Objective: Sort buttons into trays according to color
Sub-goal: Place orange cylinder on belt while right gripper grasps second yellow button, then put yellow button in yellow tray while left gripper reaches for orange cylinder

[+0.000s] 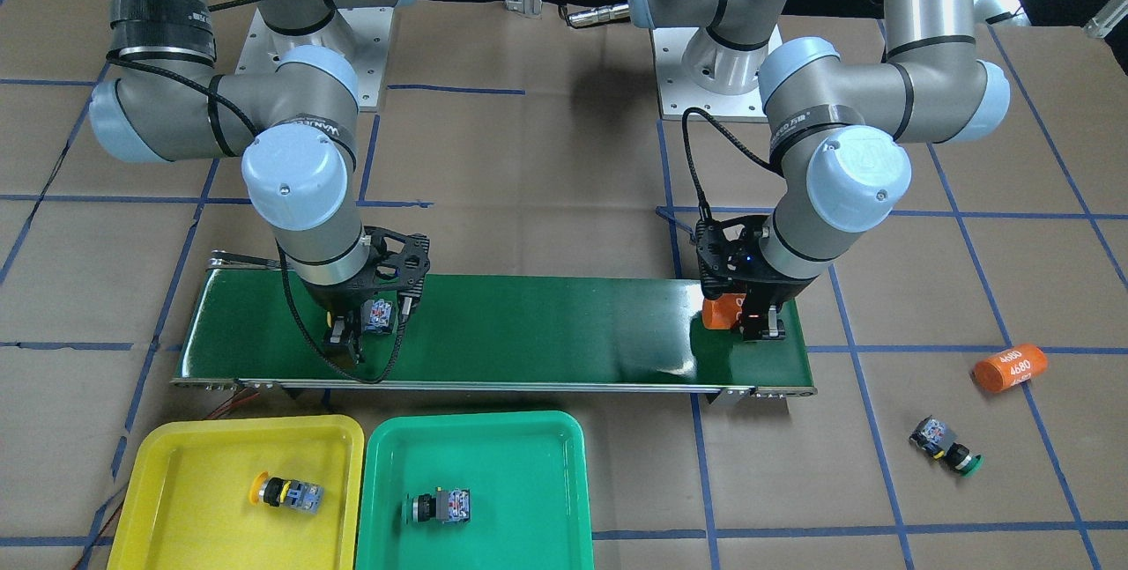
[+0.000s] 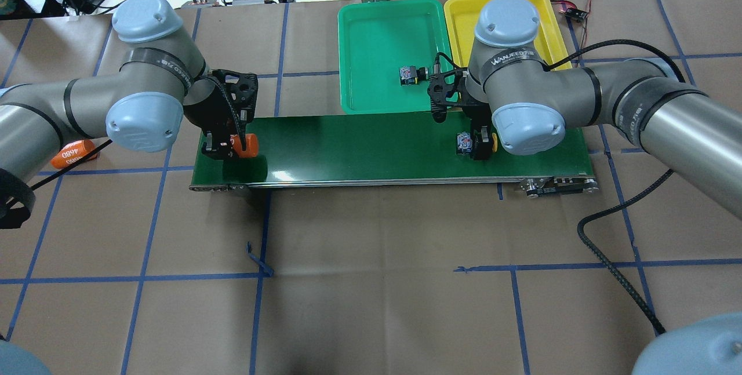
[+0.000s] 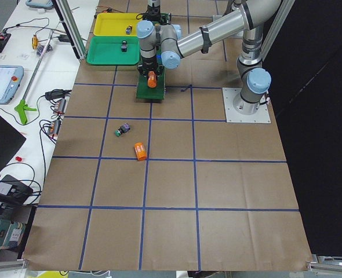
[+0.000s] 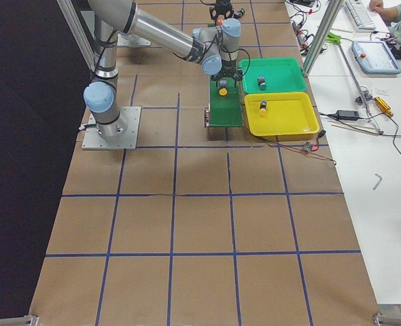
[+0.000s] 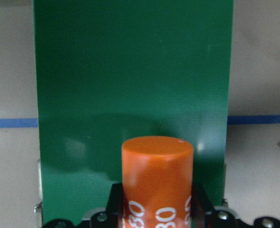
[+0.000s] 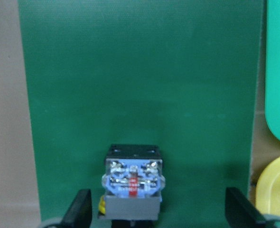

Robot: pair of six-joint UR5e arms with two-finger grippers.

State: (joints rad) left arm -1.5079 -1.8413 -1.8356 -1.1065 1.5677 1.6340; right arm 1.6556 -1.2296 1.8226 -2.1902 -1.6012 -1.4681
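The yellow-capped push-button switch with the black body and blue-grey terminal block point(image 6: 132, 187) lies on its side on the long dark-green conveyor belt point(image 2: 359, 143), toward the belt's end on my right. Its long axis runs along the belt, cap toward the desk's point(image 2: 371, 282) right edge and terminals toward the left. My right jaws stand released, straddling it: one of the fingers point(image 6: 81, 211) is close to one flank, the other well off, and neither touches. They therefore close across the short body, not end to end, which I judge the right line for the pinch.

The shallow yellow plastic tray point(image 1: 203, 526) sits just past the belt, toward the desk's far edge. The green tray point(image 1: 520, 464) is beside it, toward the left edge. The carry looks short: up, then straight across the belt.

My left jaws, at the belt's other end, are clenched on an orange cylinder point(image 5: 156, 180) with white numerals.
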